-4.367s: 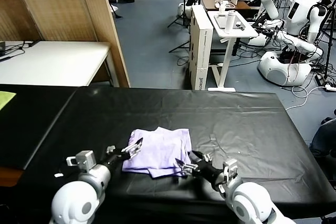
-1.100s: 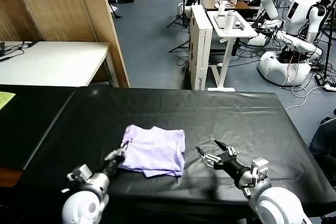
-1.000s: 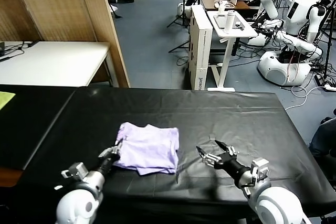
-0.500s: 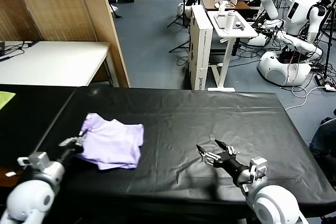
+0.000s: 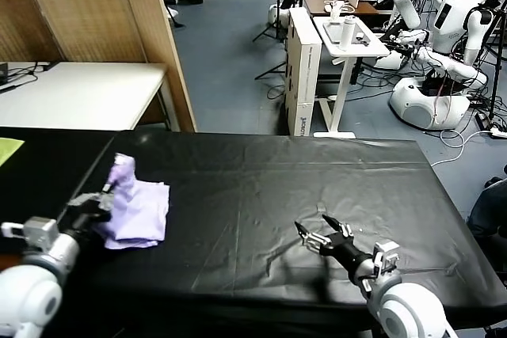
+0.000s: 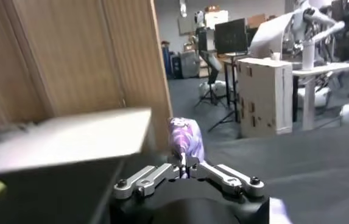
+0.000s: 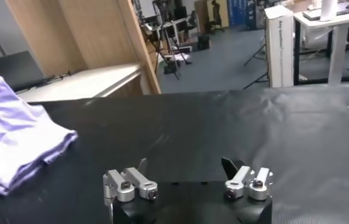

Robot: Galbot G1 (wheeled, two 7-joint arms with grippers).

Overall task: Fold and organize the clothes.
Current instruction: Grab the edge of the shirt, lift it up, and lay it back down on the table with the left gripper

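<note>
The clothes, a folded light lavender T-shirt, lie at the left end of the black table, one corner pulled up. My left gripper is shut on that raised edge; in the left wrist view a bunch of lavender fabric rises from between the closed jaws of the left gripper. My right gripper hovers low over the table's front right, open and holding nothing. In the right wrist view the T-shirt lies well apart from the right gripper.
A yellow-green sheet lies on the dark surface at the far left. A white table and a wooden screen stand behind it. Other robots and a white stand are across the floor beyond the table.
My left gripper has dragged the folded T-shirt from the table's front middle to its left end, and the held edge now stands higher. The right gripper has stayed open and moved up and to the right.
</note>
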